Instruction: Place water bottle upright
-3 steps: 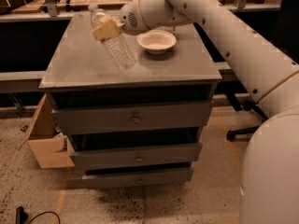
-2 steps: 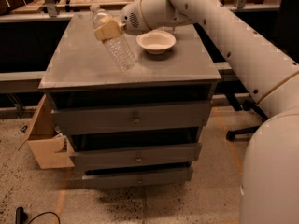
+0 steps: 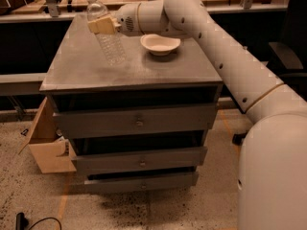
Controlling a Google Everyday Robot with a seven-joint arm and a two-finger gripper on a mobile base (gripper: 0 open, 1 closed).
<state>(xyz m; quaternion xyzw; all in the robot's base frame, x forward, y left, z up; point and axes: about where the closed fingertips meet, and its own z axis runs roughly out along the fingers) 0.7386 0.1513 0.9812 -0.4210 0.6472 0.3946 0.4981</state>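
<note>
We see the gripper (image 3: 101,26) clamped around the tilted water bottle (image 3: 111,46) near its shoulder, left of the bowl (image 3: 160,44).

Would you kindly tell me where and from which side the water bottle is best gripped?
Just below the shoulder, from the side, where the tool clamps it over the cabinet: the water bottle is a slim cylinder, slightly tilted, and this leaves its base free.
</note>
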